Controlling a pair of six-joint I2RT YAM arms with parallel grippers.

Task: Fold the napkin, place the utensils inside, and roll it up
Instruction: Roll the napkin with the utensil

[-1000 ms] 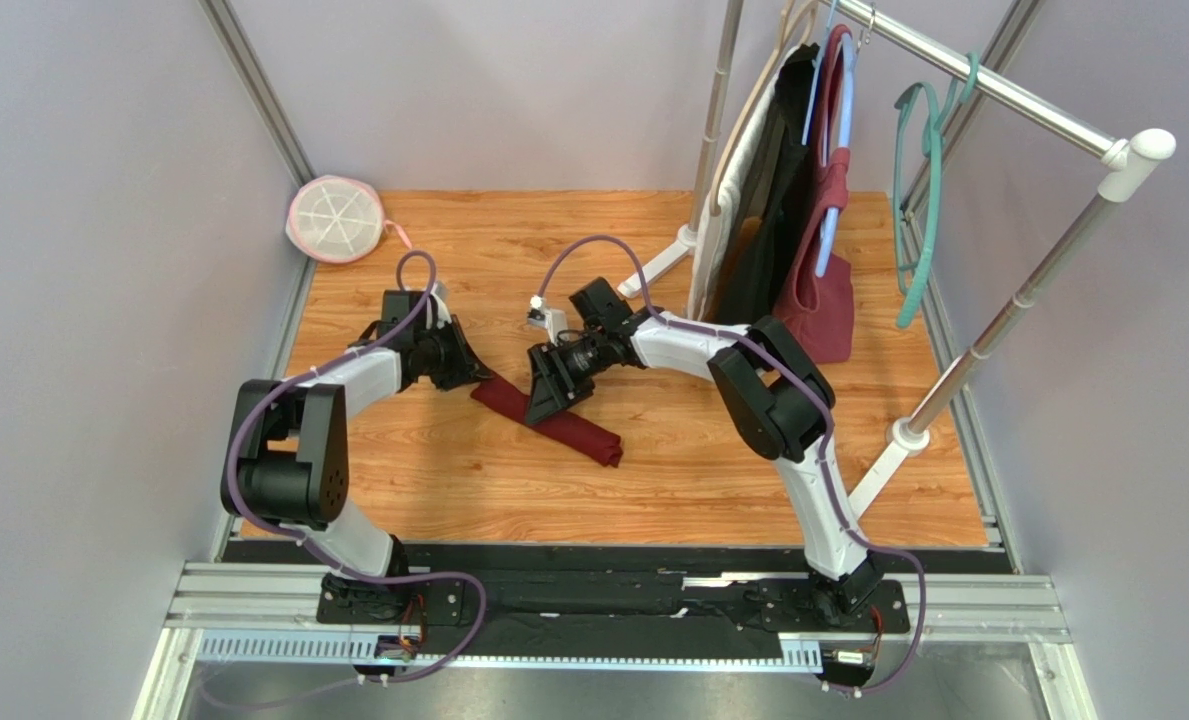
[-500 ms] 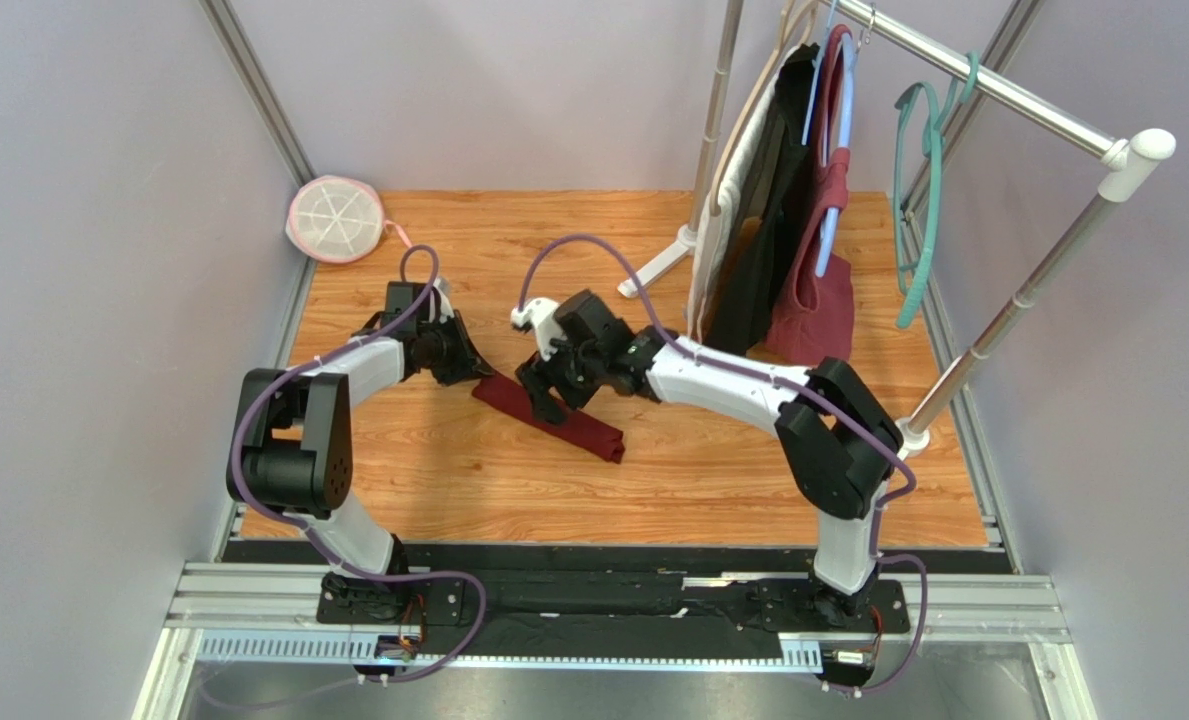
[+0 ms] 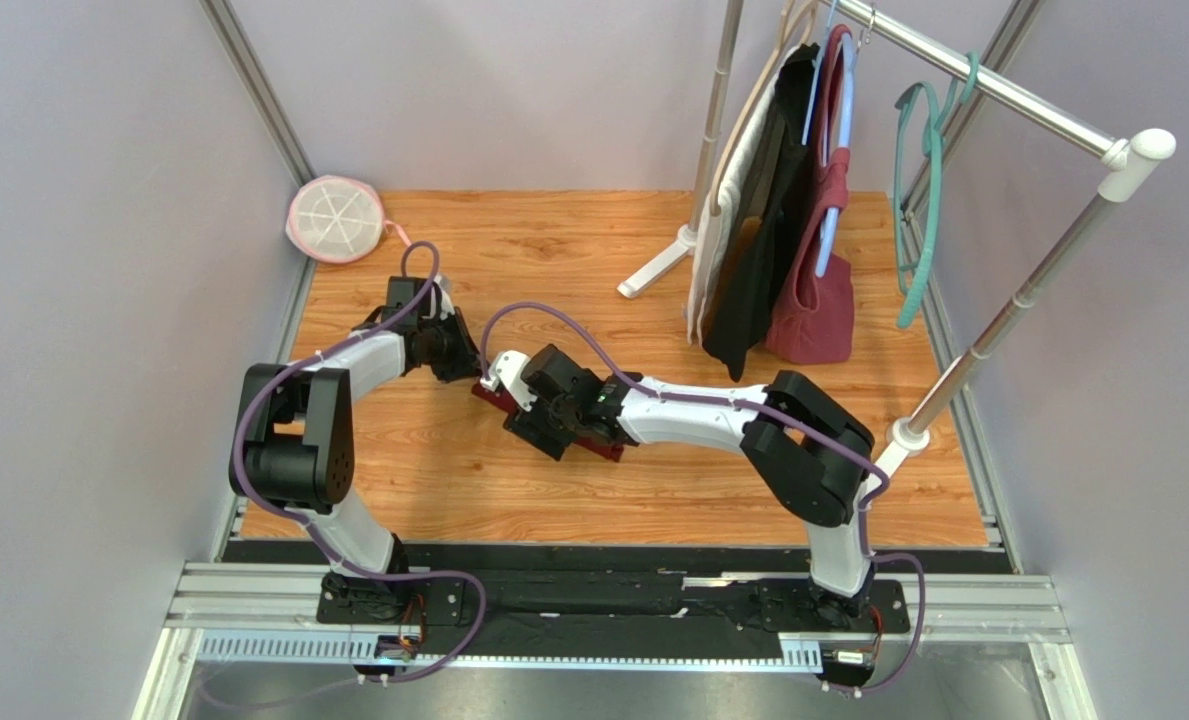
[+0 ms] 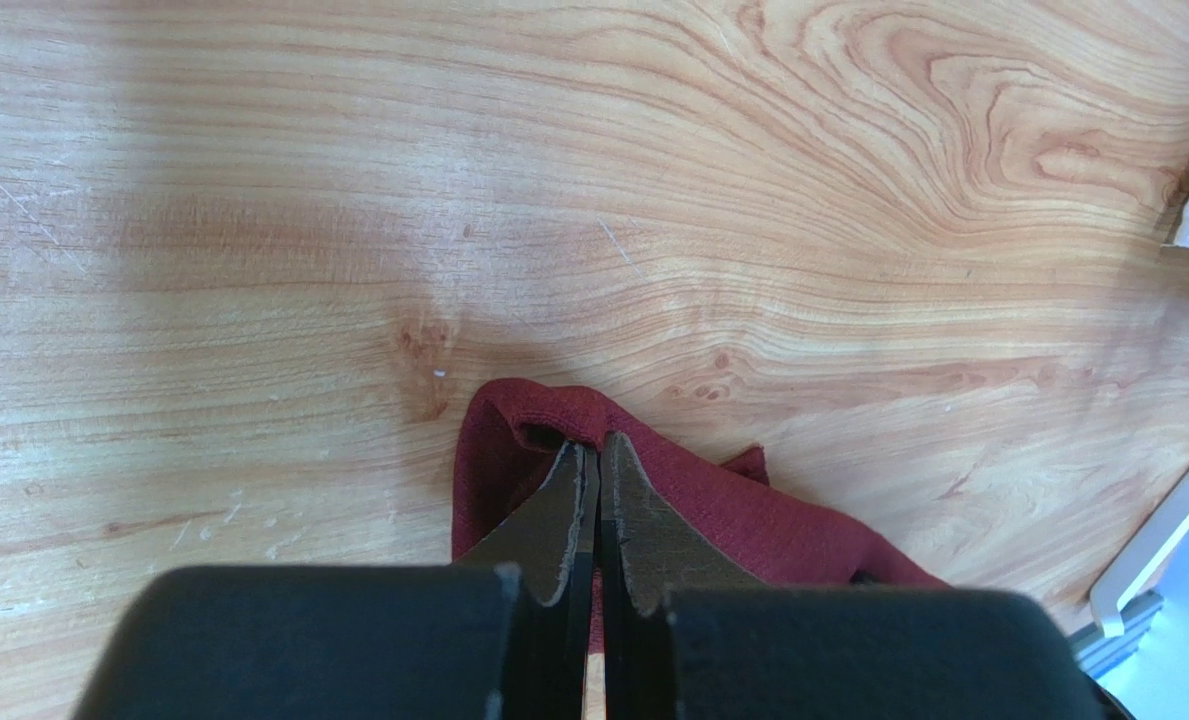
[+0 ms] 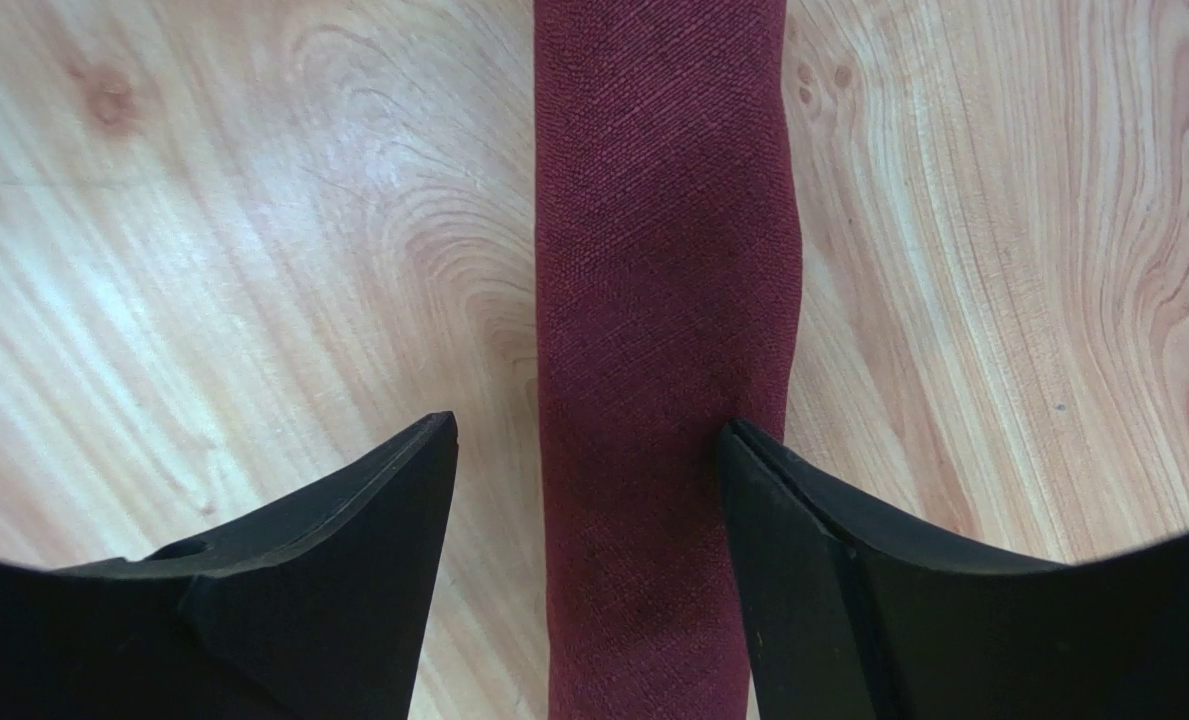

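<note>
The napkin [image 3: 602, 444] lies on the wooden table as a narrow dark red roll, running diagonally from upper left to lower right. My left gripper [image 3: 470, 371] is shut, its tips [image 4: 599, 446] tucked into the folded end of the napkin [image 4: 766, 518]; I cannot tell whether cloth is pinched. My right gripper [image 3: 540, 431] stands open astride the middle of the roll. In the right wrist view the napkin [image 5: 660, 270] runs between the fingers [image 5: 811, 525]; the right one touches its edge, the left one stands apart. The utensils are hidden.
A clothes rack [image 3: 1006, 90] stands at the back right with dark garments [image 3: 766, 195], a burgundy bag [image 3: 818, 308] and a teal hanger [image 3: 923, 195]. Its feet [image 3: 660, 270] and pole base [image 3: 904, 435] rest on the table. A round white mesh item [image 3: 336, 219] lies at the back left.
My right arm has swung from the far side of the roll toward the near side and come down over its middle, jaws open around it. The left gripper has stayed at the roll's end.
</note>
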